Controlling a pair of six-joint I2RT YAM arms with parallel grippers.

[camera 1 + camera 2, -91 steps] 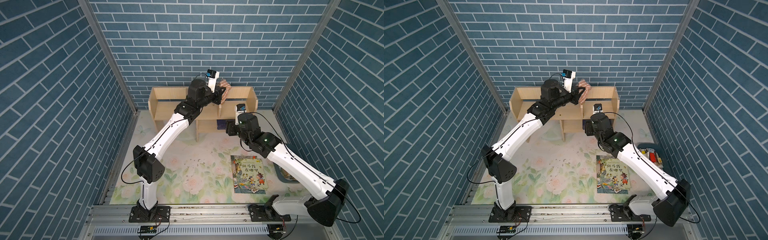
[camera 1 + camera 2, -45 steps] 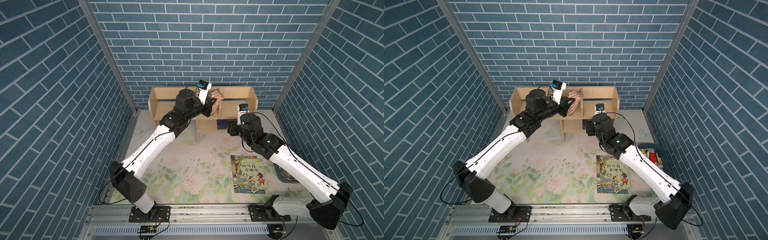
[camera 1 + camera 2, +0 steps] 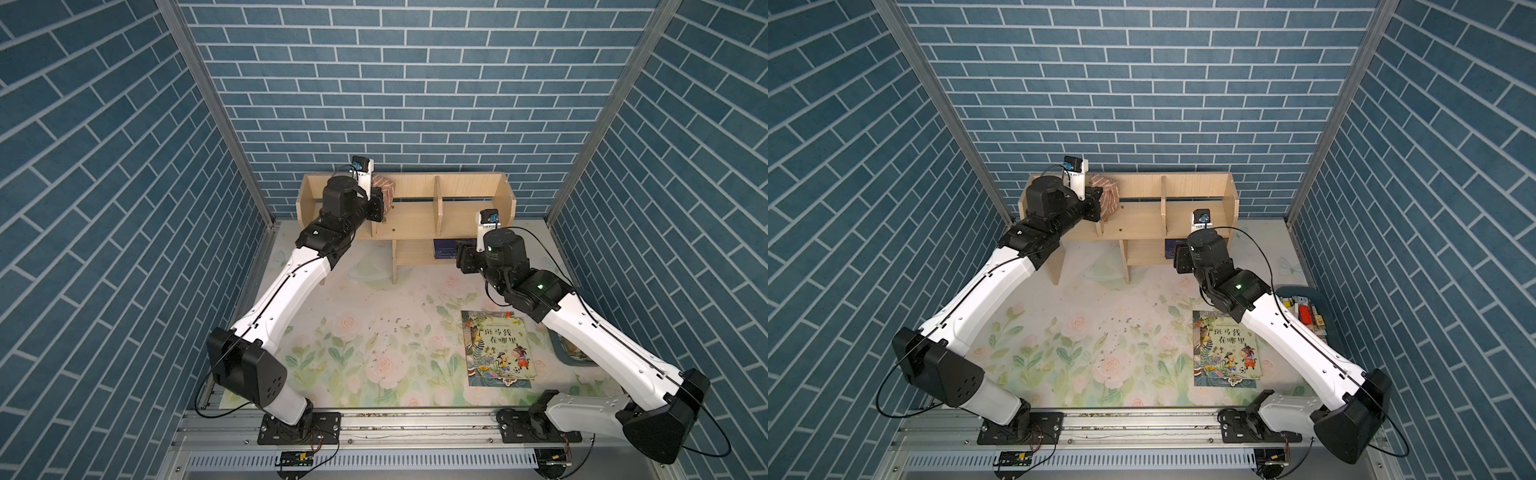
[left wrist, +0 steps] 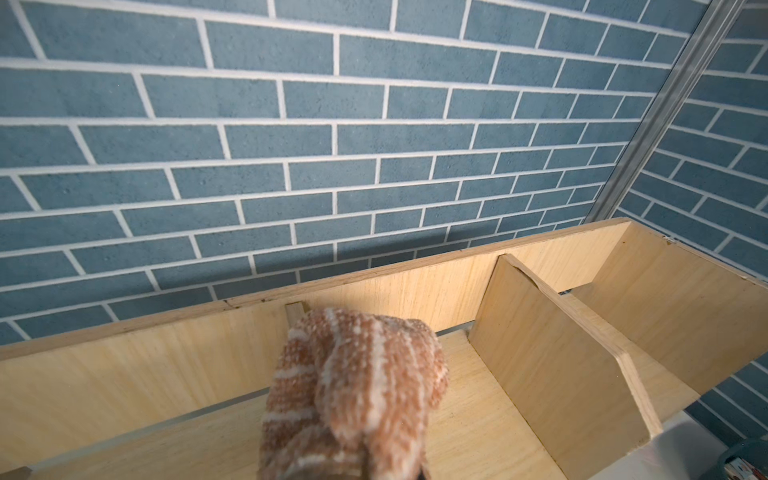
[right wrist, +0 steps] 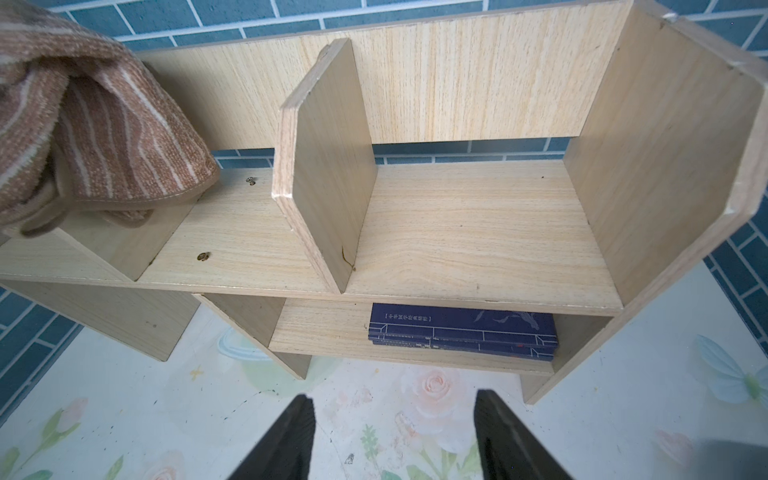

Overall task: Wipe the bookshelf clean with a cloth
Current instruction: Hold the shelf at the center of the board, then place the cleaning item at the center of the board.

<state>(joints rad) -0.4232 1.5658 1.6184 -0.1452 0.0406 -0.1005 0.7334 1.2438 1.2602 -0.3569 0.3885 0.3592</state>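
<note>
The left fingers (image 3: pixel 377 204) are clamped on the bunched striped cloth (image 3: pixel 384 191), which sits high in the pale-wood bookshelf (image 3: pixel 411 218), draped over the top of its left divider close to the back panel, with a hem hanging toward the middle compartment. The right fingers (image 5: pixel 291 436) stand apart and empty above the floral surface (image 3: pixel 353 353), just in front of the lower cubby, where a dark blue book (image 5: pixel 461 330) lies flat. A colourful picture book (image 3: pixel 498 349) lies on the surface beside the right arm. Dark specks (image 3: pixel 390 332) are scattered mid-surface.
</note>
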